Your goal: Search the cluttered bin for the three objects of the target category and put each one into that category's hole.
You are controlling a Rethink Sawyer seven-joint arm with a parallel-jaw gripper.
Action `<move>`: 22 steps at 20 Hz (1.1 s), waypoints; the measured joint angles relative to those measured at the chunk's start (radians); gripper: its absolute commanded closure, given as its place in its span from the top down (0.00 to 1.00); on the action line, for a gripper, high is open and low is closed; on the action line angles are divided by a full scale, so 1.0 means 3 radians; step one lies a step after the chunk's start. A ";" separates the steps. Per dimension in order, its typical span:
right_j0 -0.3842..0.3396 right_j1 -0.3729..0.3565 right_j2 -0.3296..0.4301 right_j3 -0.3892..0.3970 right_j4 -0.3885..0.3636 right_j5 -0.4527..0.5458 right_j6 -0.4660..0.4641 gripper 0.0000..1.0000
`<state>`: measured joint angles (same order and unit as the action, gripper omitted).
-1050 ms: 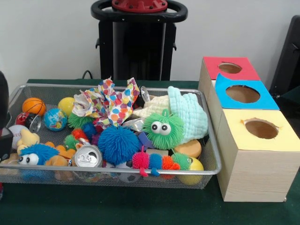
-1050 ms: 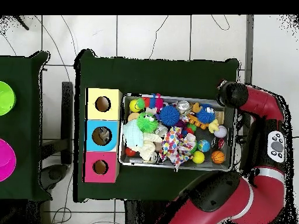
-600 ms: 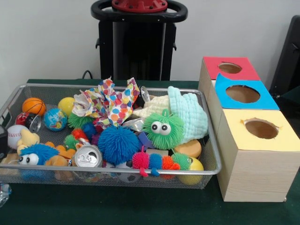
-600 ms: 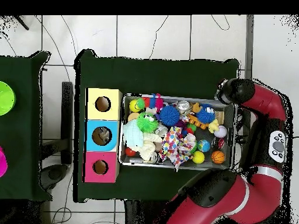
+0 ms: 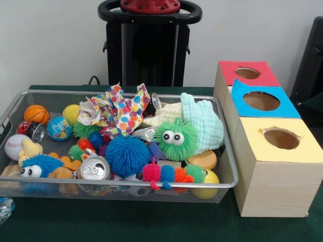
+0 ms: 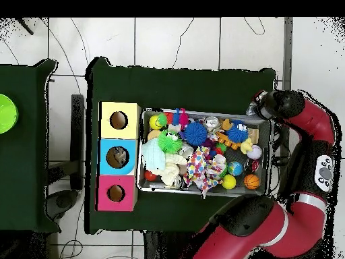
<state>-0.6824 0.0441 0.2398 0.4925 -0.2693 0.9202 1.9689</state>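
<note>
The wire mesh bin (image 5: pixel 126 184) is full of toys: an orange basketball (image 5: pixel 36 114), a globe ball (image 5: pixel 59 128), a baseball (image 5: pixel 13 146), a blue spiky ball (image 5: pixel 127 155), a green fuzzy toy with eyes (image 5: pixel 175 138), a drink can (image 5: pixel 94 168), a dotted cloth (image 5: pixel 121 111) and a mint cloth (image 5: pixel 203 123). Beside it stand three boxes with round holes, topped red (image 5: pixel 247 73), blue (image 5: pixel 261 101) and yellow (image 5: pixel 281 138). In the overhead view the red arm's end with the gripper (image 6: pixel 261 106) hangs just outside the bin's corner (image 6: pixel 268 121). The gripper itself points down.
A pale translucent thing (image 5: pixel 4 209) lies at the front view's bottom left edge, outside the bin; whether it is held I cannot tell. The arm's red elbow (image 6: pixel 317 128) curves round the bin's side. A green disc (image 6: pixel 4 113) sits on a second table.
The black arm part at the front view's left edge has drawn out of sight. In the overhead view the arm's end has turned slightly. A pink disc has gone.
</note>
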 measured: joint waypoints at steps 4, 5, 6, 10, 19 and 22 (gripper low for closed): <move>-0.0006 0.0035 0.0000 -0.0065 0.0059 0.0079 0.0000 1.00; -0.0008 0.0044 0.0000 -0.0082 0.0072 0.0099 0.0000 1.00; -0.0010 0.0054 0.0000 -0.0100 0.0088 0.0120 0.0000 1.00; -0.0036 0.0083 0.0000 -0.0129 0.0199 0.0166 0.0000 1.00; -0.0107 0.0104 -0.0009 -0.0058 0.0524 0.0166 0.0000 1.00; -0.0111 0.0105 -0.0009 -0.0023 0.0612 0.0162 0.0000 1.00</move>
<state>-0.7156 0.0755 0.2371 0.4856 -0.0856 0.9688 1.9689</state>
